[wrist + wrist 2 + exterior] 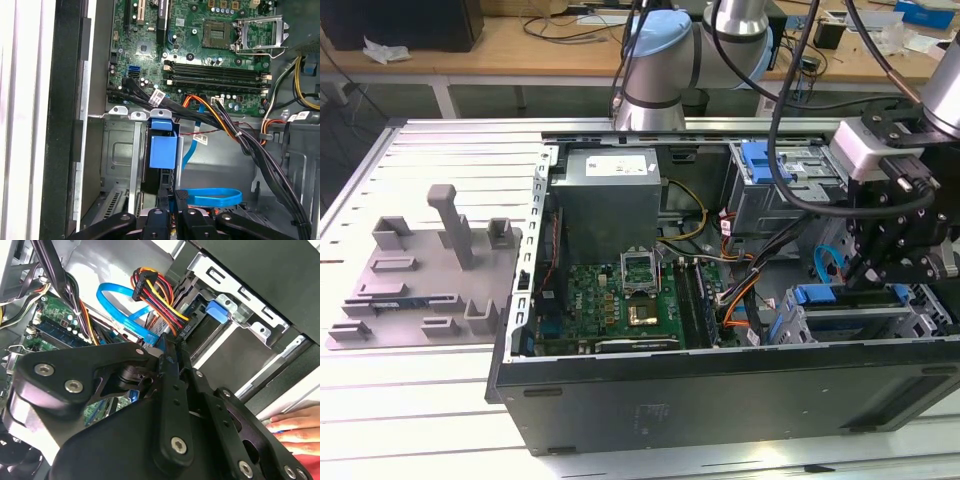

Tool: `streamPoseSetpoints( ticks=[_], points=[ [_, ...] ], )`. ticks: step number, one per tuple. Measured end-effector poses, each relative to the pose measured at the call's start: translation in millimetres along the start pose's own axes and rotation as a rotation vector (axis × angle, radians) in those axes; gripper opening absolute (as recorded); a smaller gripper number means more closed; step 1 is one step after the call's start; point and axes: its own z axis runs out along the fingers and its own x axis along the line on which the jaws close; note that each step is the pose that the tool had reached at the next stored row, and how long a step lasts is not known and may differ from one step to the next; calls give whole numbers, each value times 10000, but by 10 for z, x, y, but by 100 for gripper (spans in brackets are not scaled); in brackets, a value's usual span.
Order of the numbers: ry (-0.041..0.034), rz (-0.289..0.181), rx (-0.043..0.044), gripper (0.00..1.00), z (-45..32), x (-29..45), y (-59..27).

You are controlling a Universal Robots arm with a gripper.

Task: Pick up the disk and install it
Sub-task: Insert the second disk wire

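Note:
The disk [852, 318] lies in the drive cage at the exterior view's right end of the open computer case, framed by its blue carrier. The carrier's blue tab [163, 150] sticks out of the cage slot in the first wrist view and shows again as the blue tab [218, 311] in the second wrist view. My gripper [880, 265] hangs just above that cage. Its black fingers [169, 371] are closed on a blue data cable [120, 305].
A bundle of power wires [155, 295] and the blue cable loop [210, 196] crowd the space beside the cage. The motherboard [620, 300] and grey power supply [610, 195] fill the case. Another blue bracket [765, 160] sits in the far bay. A person's hand [295, 427] rests by the case. A grey fixture [420, 280] stands on the table.

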Motion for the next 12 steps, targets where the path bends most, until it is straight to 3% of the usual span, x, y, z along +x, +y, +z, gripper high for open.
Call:
streamPoseSetpoints(
  ticks=[3,6,7,12],
  points=[
    [-4,-1,0,18,-4,1,0],
    [-1,1,0,30,-15,3,1],
    [1,0,0,30,-22,2,0],
    [3,1,0,30,-211,0,0]
  ],
)
